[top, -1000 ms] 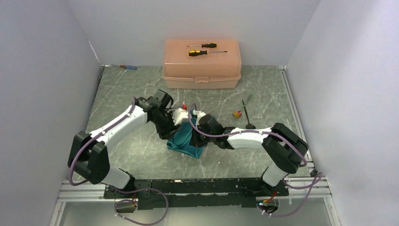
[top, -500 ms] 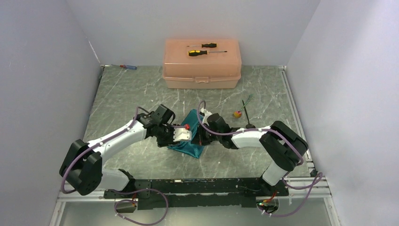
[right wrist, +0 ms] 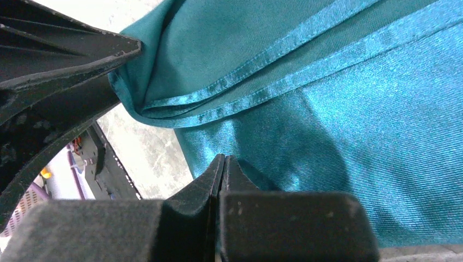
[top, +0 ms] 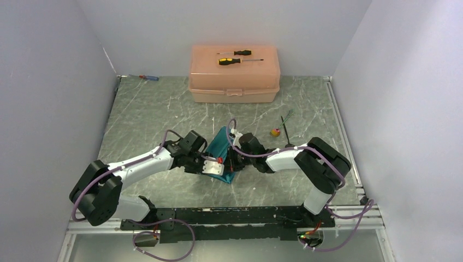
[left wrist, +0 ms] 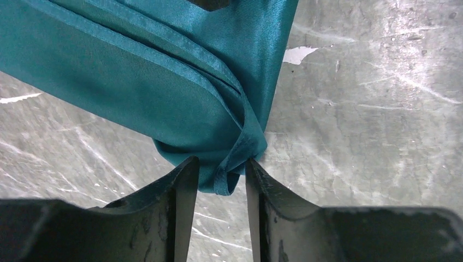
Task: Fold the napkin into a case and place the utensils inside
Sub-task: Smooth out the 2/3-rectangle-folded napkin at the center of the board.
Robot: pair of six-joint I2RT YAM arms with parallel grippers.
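Left end effector (left wrist: 221, 170): jaws part-way apart, straddling the near corner of the napkin (left wrist: 136, 71). Several hemmed layers bunch in the gap. Cannot tell whether the jaws bite yet.

Napkin lies on the bench (top: 153, 109) as a narrow folded strip. It sits well in front of the peach box (top: 235, 82), running away from the box toward the arm bases.

Right end effector (right wrist: 221, 162): jaws fully together, tip resting on the shiny top layer just beside the left one. Cannot tell whether any cloth is caught in it.

Utensils (top: 284, 124) lie apart from the napkin, in front of the box's right end, untouched.

Risks, as I judge them:
- The cloth is thin and slick. A grip on the corner tip alone may catch only some layers, and the stack would splay open.
- If the left pulls while the right bears down, the strip could skew or drag across the bench.
- The two end effectors sit very close, so any sideways correction risks contact.

Change from a second ago: the left end effector has moved farther from the box, toward the bases. The napkin was already a folded strip and looks much the same now.
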